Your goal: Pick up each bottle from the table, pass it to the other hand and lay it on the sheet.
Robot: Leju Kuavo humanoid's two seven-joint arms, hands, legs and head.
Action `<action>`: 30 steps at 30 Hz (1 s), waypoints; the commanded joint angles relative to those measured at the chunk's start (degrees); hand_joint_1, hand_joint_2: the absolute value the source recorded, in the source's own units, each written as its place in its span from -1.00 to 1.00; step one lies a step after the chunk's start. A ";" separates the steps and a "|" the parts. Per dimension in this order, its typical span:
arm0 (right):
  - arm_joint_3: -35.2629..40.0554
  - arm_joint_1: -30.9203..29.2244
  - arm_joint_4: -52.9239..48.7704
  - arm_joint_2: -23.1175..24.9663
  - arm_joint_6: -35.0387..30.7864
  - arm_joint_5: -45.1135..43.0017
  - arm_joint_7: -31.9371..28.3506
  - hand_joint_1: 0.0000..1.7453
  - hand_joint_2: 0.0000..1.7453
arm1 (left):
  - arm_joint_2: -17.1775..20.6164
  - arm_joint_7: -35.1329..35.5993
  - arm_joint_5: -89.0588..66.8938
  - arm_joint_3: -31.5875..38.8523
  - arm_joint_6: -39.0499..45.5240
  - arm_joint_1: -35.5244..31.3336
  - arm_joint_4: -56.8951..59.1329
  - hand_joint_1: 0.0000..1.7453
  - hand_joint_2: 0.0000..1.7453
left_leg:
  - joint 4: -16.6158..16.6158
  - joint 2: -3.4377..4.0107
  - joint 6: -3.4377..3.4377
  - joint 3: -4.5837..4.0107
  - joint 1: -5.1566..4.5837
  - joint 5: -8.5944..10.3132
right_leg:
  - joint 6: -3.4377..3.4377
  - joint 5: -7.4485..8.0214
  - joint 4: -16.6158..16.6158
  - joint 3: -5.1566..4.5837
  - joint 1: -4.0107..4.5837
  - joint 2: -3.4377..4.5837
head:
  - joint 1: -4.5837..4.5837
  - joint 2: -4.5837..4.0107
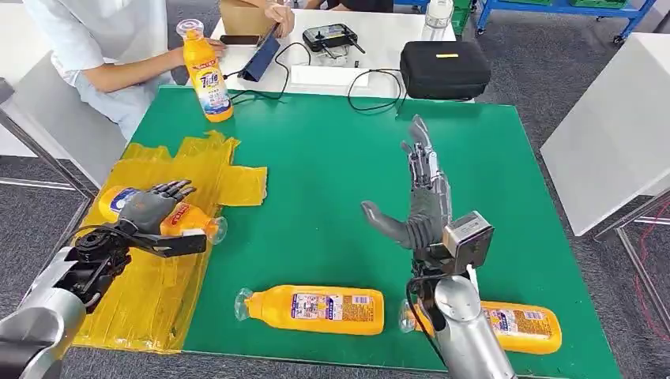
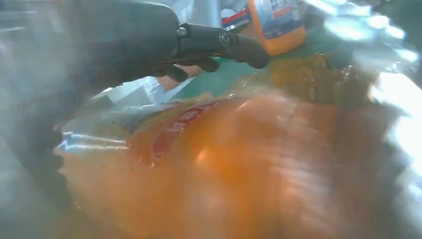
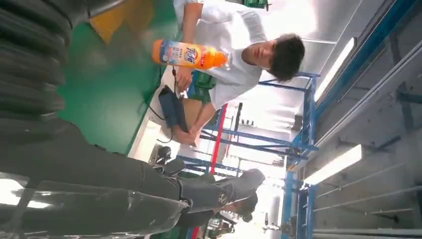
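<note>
Left hand (image 1: 150,209) grips one bottle (image 1: 186,219) on the yellow sheet (image 1: 142,292); right hand (image 1: 423,209) spread empty, three bottles remain.

The sheet (image 1: 150,300) under the left hand (image 1: 150,212) is crinkly, shiny yellow plastic. The bottle (image 1: 170,217) in that hand is smooth, glossy orange plastic with a paper-like label. The mat (image 1: 332,174) under the right hand (image 1: 423,201) looks dull, flat green. The arm (image 1: 470,332) behind that hand is shiny silver metal.
</note>
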 commanded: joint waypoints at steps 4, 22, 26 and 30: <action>-0.98 -1.88 3.65 0.52 0.19 -0.32 0.14 -1.00 1.00 | -0.61 0.13 -0.01 -1.83 -0.72 -2.94 1.69 -1.00 1.00 | 0.01 -0.05 -0.02 0.05 0.03 -0.02 | -0.04 -0.03 -0.01 0.07 0.01 0.09 | -0.02 0.00; -2.16 -2.61 6.33 0.48 0.79 -0.99 0.35 -1.00 1.00 | 2.92 0.75 -1.95 -12.51 -23.12 -16.90 4.76 -1.00 1.00 | 0.08 -0.05 -0.04 -0.08 0.09 -0.01 | -0.06 -0.02 0.05 0.01 0.08 0.11 | 0.00 0.00; -2.68 -1.79 6.99 0.33 0.77 -1.06 -0.15 -1.00 1.00 | 3.04 0.76 -2.20 -13.40 -24.36 -18.78 4.55 -1.00 1.00 | 0.09 -0.10 -0.05 0.01 0.10 -0.05 | -0.08 -0.06 0.06 0.11 0.07 0.15 | 0.00 0.00; -2.99 -1.95 7.91 0.42 0.84 -1.22 -0.38 -1.00 1.00 | 2.90 0.63 -2.11 -13.68 -24.30 -19.18 4.42 -1.00 1.00 | 0.06 -0.10 -0.05 0.04 0.08 -0.04 | -0.07 -0.06 0.04 0.13 0.05 0.13 | 0.00 0.00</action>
